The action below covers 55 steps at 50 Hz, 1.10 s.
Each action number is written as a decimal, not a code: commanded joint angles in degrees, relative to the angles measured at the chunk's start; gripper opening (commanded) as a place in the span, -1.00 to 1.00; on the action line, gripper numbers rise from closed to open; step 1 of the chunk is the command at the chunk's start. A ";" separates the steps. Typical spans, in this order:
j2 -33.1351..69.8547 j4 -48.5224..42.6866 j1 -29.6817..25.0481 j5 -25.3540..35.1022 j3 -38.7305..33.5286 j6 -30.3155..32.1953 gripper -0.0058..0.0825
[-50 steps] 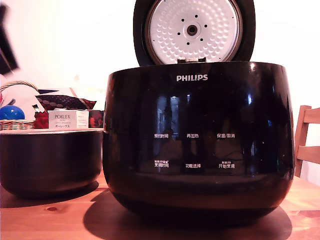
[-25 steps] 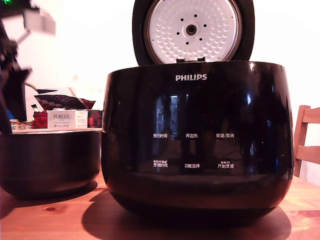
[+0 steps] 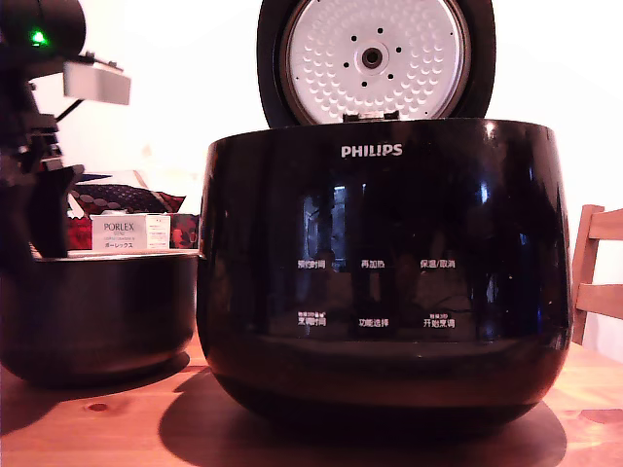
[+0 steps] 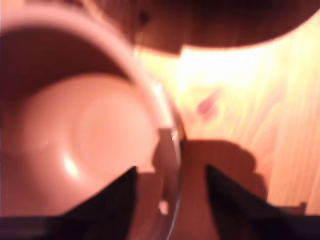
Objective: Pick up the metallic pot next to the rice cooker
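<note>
We see the metallic pot (image 3: 97, 311) sitting on the wooden table (image 3: 107, 428) at the exterior view's left, just beside the rice cooker (image 3: 384, 272), which has its lid up. The gripper (image 4: 170, 175) is over the pot's edge with its jaws spread, one finger inside and one outside the thin rim (image 4: 167, 150), nothing clamped yet. We judge it rigid, smooth and likely slippery with no handles, so the flared rim wall is the only pinch point, and it may tilt when lifted from one side.
</note>
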 commanded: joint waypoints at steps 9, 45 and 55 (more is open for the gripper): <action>0.63 -0.63 -0.15 1.20 -0.39 0.24 -0.34; 3.39 -0.90 -1.51 -3.15 3.17 -0.26 -0.92; 2.64 -6.62 -2.60 -6.36 7.87 -1.79 -0.92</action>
